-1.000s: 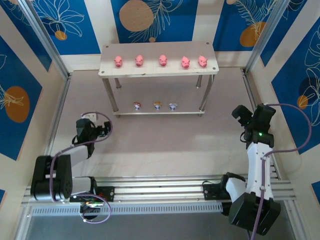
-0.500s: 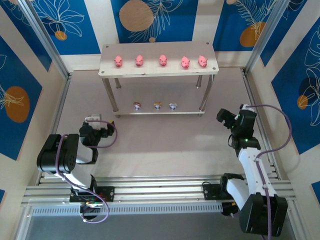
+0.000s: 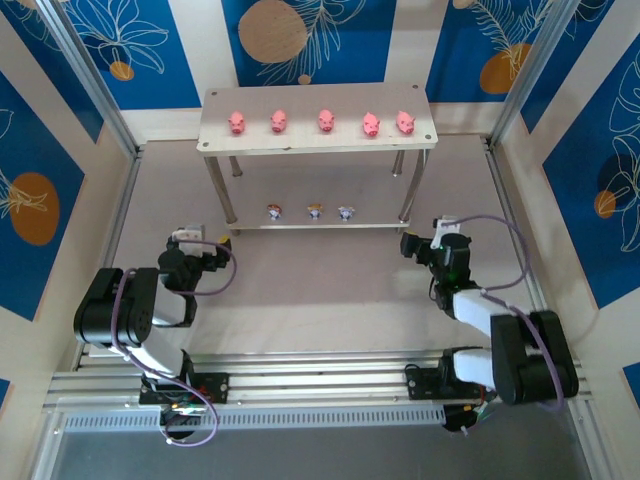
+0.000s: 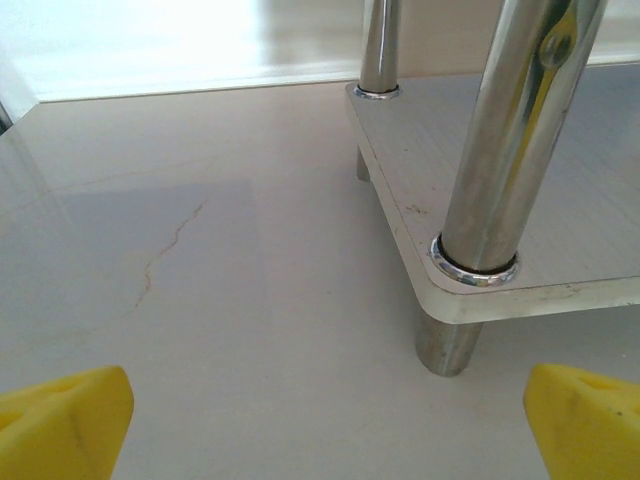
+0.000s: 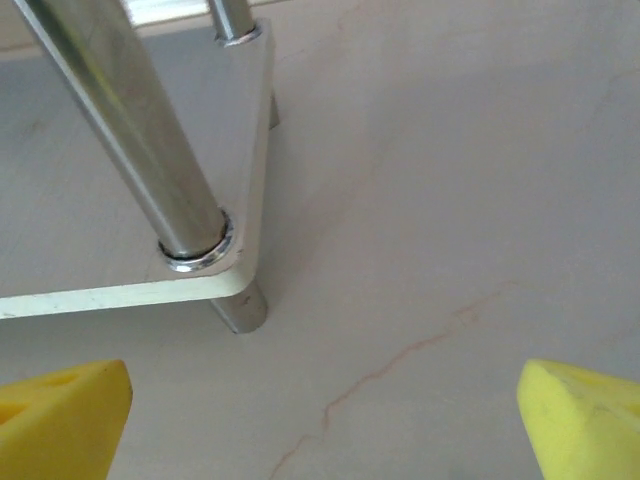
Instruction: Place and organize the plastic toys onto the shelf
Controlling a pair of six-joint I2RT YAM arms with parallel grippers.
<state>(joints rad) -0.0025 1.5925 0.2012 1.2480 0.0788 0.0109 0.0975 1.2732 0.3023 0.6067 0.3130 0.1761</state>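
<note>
On the shelf (image 3: pixel 318 141), five pink pigs (image 3: pixel 325 121); left claw (image 3: pixel 224 246) and right claw (image 3: pixel 406 243) at full spread, empty.

Your left arm (image 3: pixel 110 312) and right arm (image 3: pixel 528 360) have bulky black joints and white link shells; lilac cables (image 3: pixel 492 219) loop along each, and the fingertips (image 4: pixel 60 425) are blunt yellow wedges.

You see the left gripper (image 4: pixel 325 430) with its yellow fingertips (image 4: pixel 60 425) spread wide, at 7 and 5 o'clock. Toward 2 o'clock sits a corner of the shelf (image 4: pixel 560 190), with a chrome leg (image 4: pixel 510 130) passing through its lower board. Toward 9 o'clock the table (image 4: pixel 100 150) carries a thin line (image 4: pixel 165 250), perhaps a crack.
</note>
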